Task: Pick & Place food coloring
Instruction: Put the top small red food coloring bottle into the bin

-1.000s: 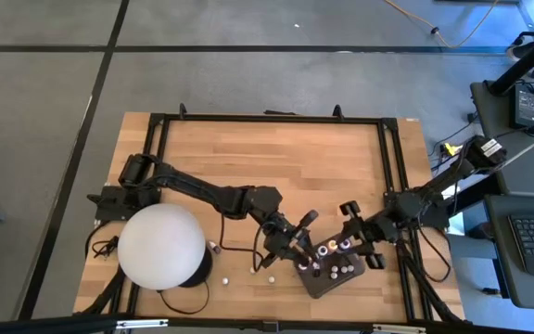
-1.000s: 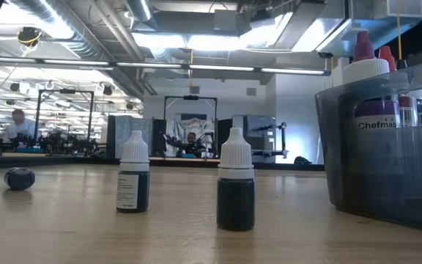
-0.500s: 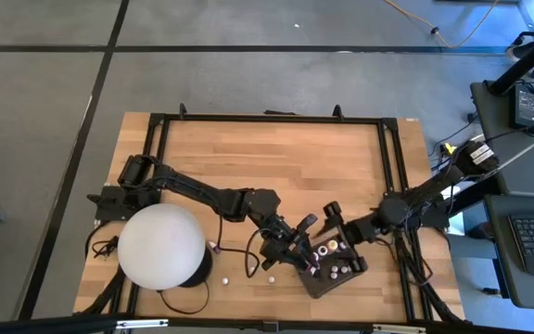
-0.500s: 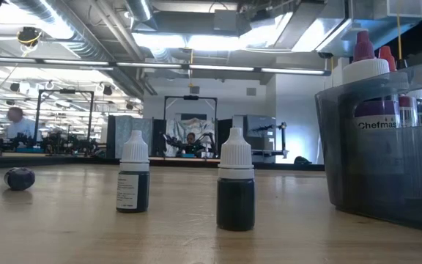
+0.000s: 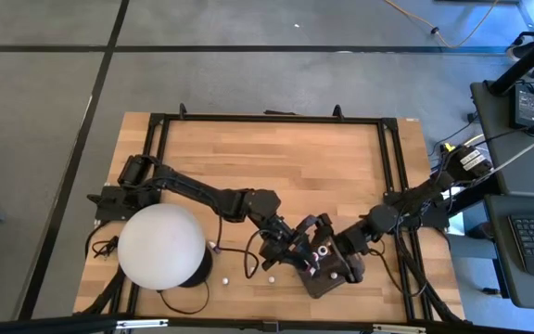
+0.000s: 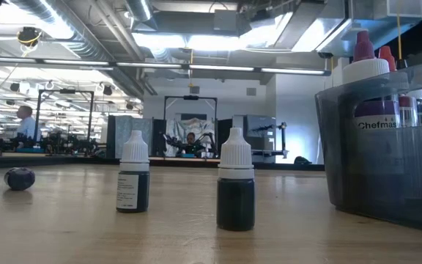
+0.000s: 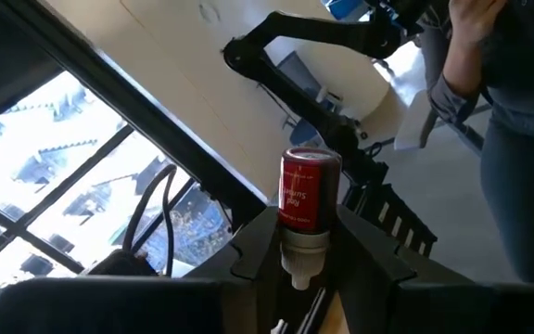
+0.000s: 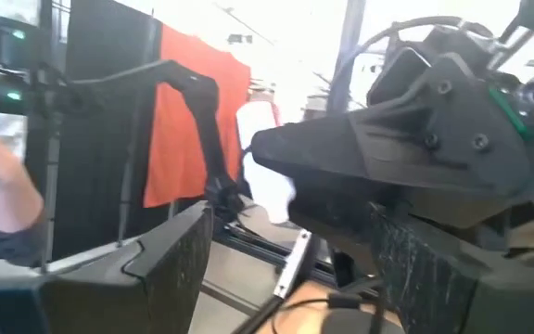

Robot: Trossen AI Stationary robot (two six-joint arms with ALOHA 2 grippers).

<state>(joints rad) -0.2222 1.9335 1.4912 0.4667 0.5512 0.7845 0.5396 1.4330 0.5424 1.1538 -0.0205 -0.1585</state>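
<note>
My left gripper (image 5: 297,249) is shut on a red-labelled food coloring bottle (image 7: 308,190) beside the dark tray (image 5: 326,281), near the table's front edge. My right gripper (image 5: 328,247) hovers open over the tray, facing the left gripper (image 8: 392,158); its fingers (image 8: 170,264) hold nothing. Several bottles stand in the tray (image 6: 387,172), one with a purple top (image 6: 363,45). Two white-capped dark bottles (image 6: 133,182) (image 6: 236,189) stand upright on the table. My left gripper pinches the red bottle between its two fingers (image 7: 265,249) at the white cap end (image 7: 302,249). The bottle lies along the fingers, its red body sticking out past the fingertips and its cap toward the wrist. It is clear of the table and tray.
A big white dome (image 5: 161,246) stands at the table's front left. Small loose bottles (image 5: 269,277) (image 5: 222,277) stand on the wood between dome and tray. A dark round object (image 6: 19,178) lies farther off. People show in the room beyond the table.
My right gripper has moved toward the table's left edge, over the tray, and closed in on my left gripper. The left gripper and its red bottle have kept nearly still.
</note>
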